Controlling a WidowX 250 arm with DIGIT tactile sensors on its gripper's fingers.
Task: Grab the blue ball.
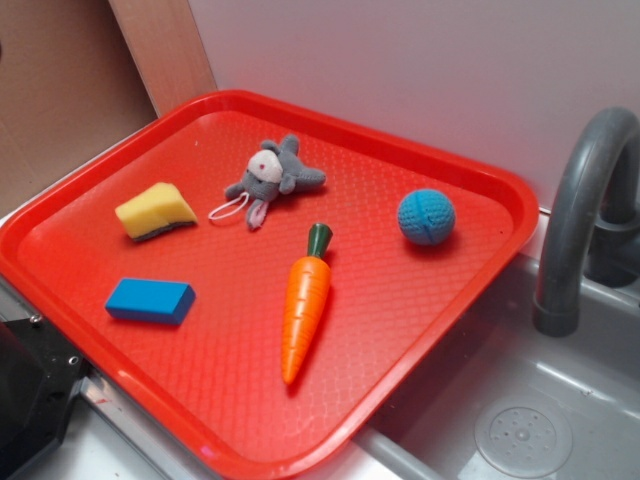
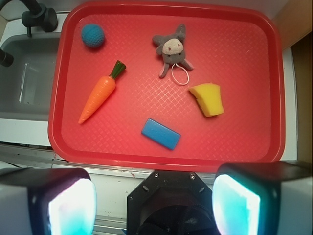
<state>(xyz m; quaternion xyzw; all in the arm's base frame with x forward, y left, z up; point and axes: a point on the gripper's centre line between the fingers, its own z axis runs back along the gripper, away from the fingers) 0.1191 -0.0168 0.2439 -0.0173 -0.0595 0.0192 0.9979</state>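
The red tray [image 1: 480, 290] sits beside a grey sink [image 1: 560, 420], and the blue ball [image 1: 426, 216] rests alone in the tray's far corner nearest the tap [image 1: 580, 220], clear of everything else. From the wrist camera that same ball [image 2: 93, 35] shows up in the upper left corner of the tray, just above the leafy end of the carrot [image 2: 100, 93].

The carrot lies slanted across the middle, green top pointing toward the back, tip pointing away. A small grey stuffed animal [image 1: 270, 178] sprawls near the tray's back edge with a white loop trailing beside it. A yellow sponge wedge [image 1: 155, 211] sits off to one side, and a flat blue block [image 1: 150, 300] lies nearer the front rim, well apart from the ball.

The gripper [image 2: 154, 200] hangs off the tray, over the counter edge at the front. Its two fingers [image 2: 63, 203] frame the bottom of the wrist view, spread wide with nothing between them. Jaws are released and empty, a long way from the ball.
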